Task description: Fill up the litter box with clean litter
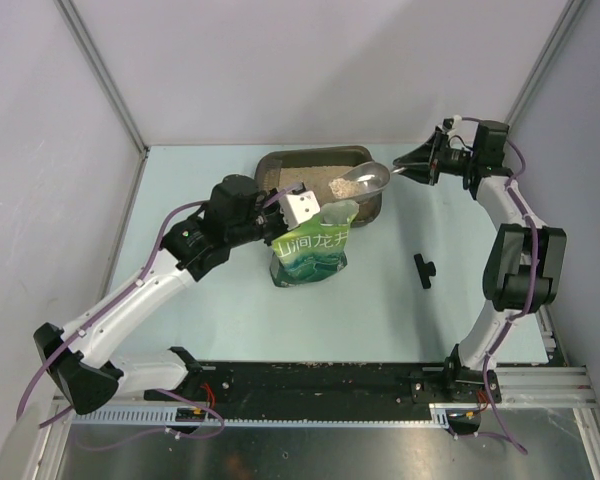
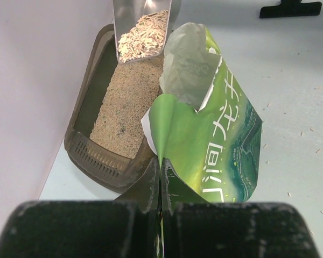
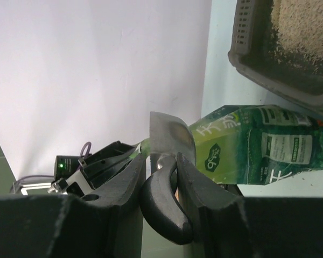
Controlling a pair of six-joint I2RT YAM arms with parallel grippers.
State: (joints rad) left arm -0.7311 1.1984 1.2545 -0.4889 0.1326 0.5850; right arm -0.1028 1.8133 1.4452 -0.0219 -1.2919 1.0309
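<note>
The litter box (image 1: 280, 163) sits at the far middle of the table (image 1: 200, 300). In the top view its long axis runs left to right. From the left wrist it stretches away from the camera, with its slotted end nearest. A layer of clean litter (image 2: 126, 107) covers most of its floor, leaving a bare dark strip along one long wall.

Just in front of the box stands a green pouch (image 1: 310, 252), upright with its torn mouth open upward. The left gripper (image 2: 161, 185) is clamped tight on the pouch's top edge, with the foil pinched between its fingers.

The right gripper (image 3: 161, 161) is closed around the black handle of a silver metal scoop (image 1: 370, 178). The scoop lies roughly along the box's long axis. Its handle runs out to the right and its bowl points left, above the right-hand part of the box and just beyond the pouch's mouth. The bowl carries a heap of pale granules.

A small black T-shaped piece (image 1: 422, 270) lies on the table to the right of the pouch, well apart from it.
</note>
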